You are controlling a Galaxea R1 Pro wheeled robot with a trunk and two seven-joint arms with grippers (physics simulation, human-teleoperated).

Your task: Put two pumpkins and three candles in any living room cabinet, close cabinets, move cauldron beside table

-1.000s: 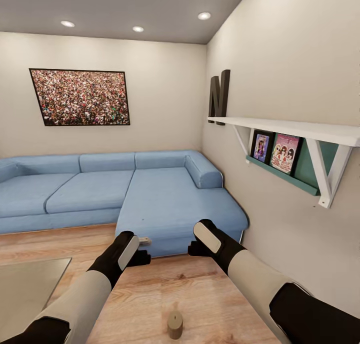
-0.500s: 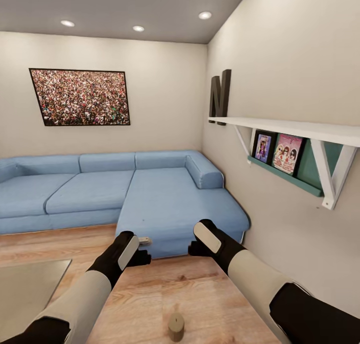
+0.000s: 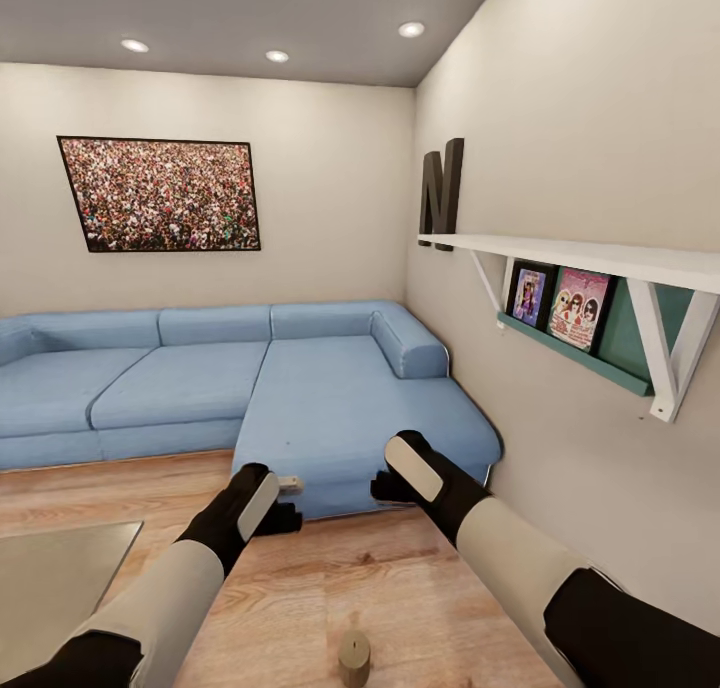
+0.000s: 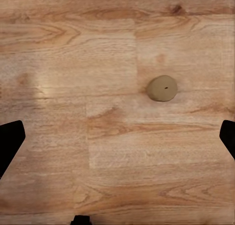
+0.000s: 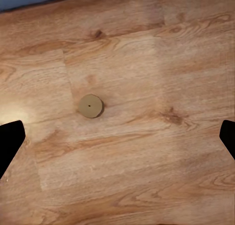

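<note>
Your candle [image 3: 352, 656] is standing upright on the wood floor [image 3: 400, 588], near your base and between both arms. Left gripper [image 4: 117, 137] and right gripper [image 5: 117, 137] both hang wide open, holding nothing. It's probably light, stiff and a bit waxy-slick, so I'd pinch it around the middle of its sides.

A candle [image 3: 352, 656] is stood upright on the floor [image 3: 420, 598], near the viewer, between the two arms. Beyond it a sofa [image 3: 300, 388] is set against the far wall, and a shelf [image 3: 600, 263] is mounted on the right wall.
</note>
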